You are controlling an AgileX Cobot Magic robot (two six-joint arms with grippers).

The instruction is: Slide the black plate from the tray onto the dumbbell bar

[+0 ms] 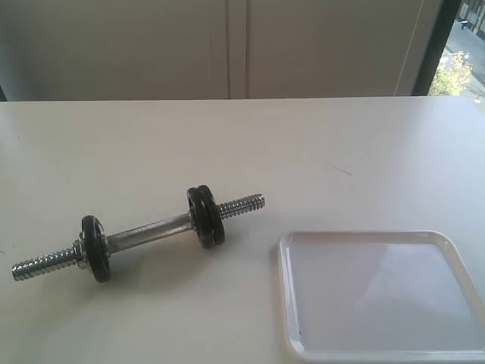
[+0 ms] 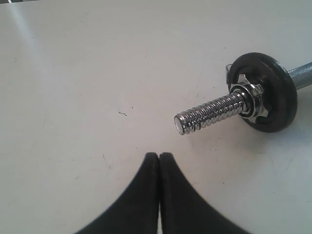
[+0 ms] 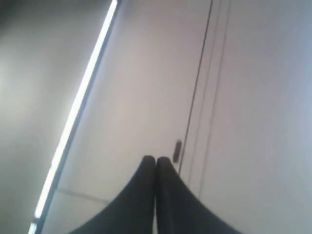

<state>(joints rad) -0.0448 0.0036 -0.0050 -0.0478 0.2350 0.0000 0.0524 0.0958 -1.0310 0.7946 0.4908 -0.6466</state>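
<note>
The dumbbell bar [image 1: 148,231] lies slanted on the table, its threaded ends bare. It carries three black discs: one near its left end [image 1: 95,248] and a pair pressed together [image 1: 206,217] near its right end. I cannot tell which of them is the black plate. The white tray [image 1: 282,288] at the front right holds nothing. Neither gripper shows in the exterior view. My left gripper [image 2: 159,155] is shut and empty over the table, a short way from the bar's threaded end [image 2: 209,112], a nut [image 2: 251,97] and a disc [image 2: 273,95]. My right gripper [image 3: 155,158] is shut and empty, facing a wall.
The white table [image 1: 227,136] runs back to a pale panelled wall, with a window strip [image 1: 455,68] at the far right. The tray reaches past the front right edge of the exterior view. A small dark handle [image 3: 177,151] sits on the wall panels in the right wrist view.
</note>
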